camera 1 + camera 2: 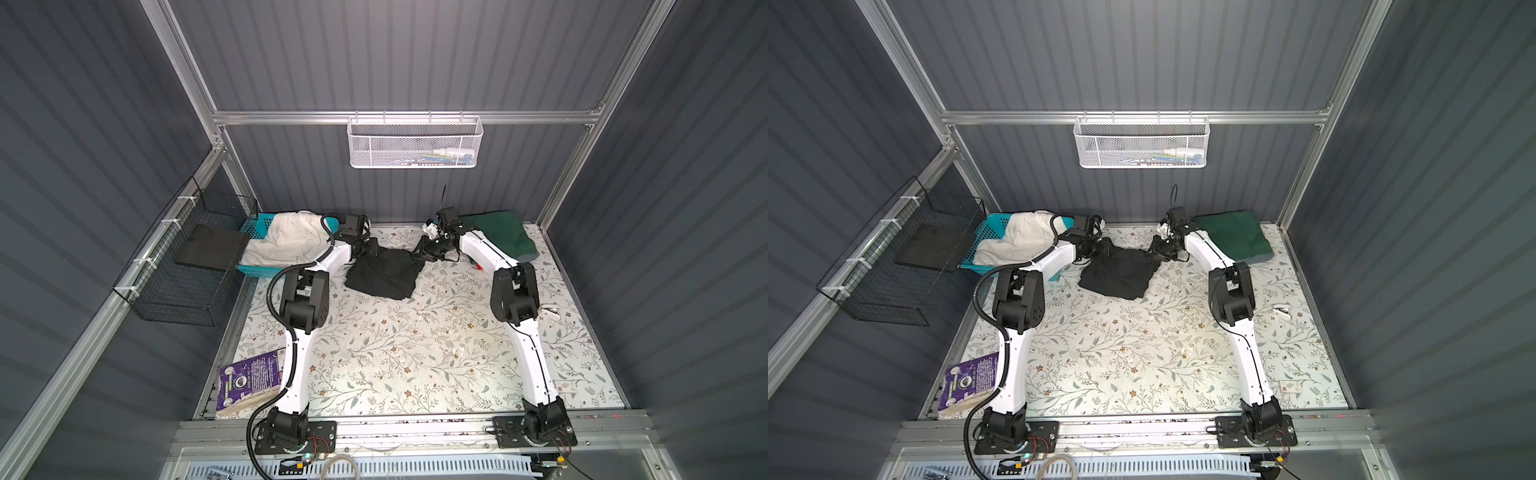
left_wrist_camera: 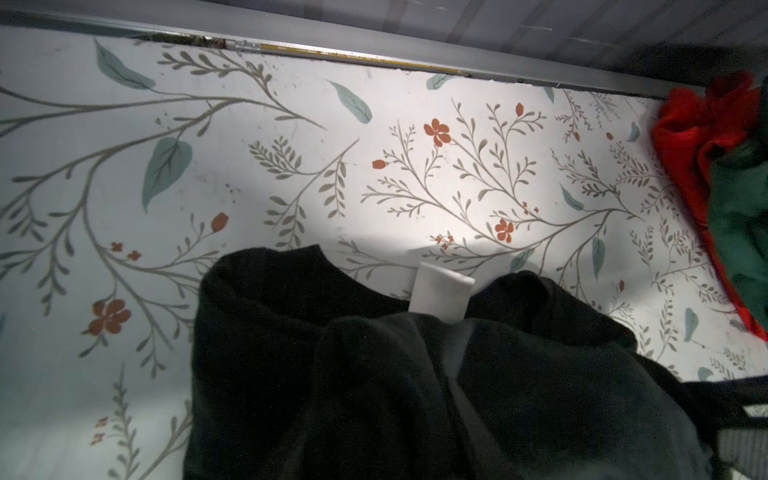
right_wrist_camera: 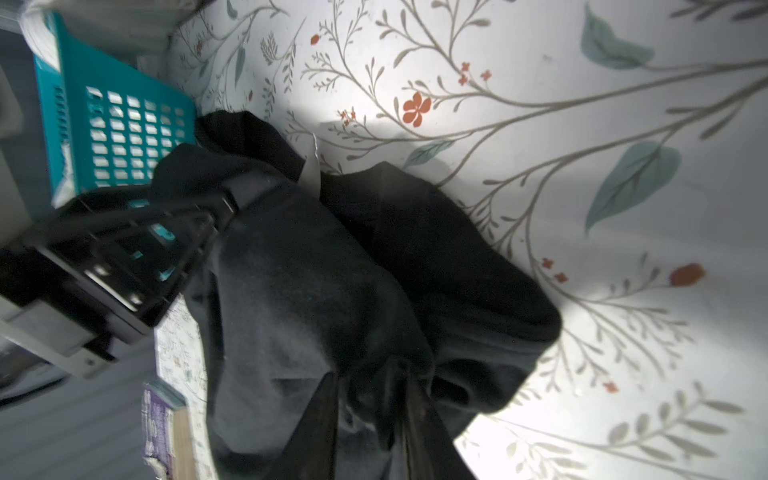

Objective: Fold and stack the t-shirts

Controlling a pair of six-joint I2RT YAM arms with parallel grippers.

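Both arms reach far forward, left end effector [image 1: 373, 251] and right end effector [image 1: 419, 255] each pinching the black t-shirt [image 1: 384, 275].

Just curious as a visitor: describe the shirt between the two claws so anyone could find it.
Far across the flowered table, between the turquoise basket and the dark green t-shirt, lies the black t-shirt. The left gripper and right gripper sit at its far corners. It is the only black cloth.
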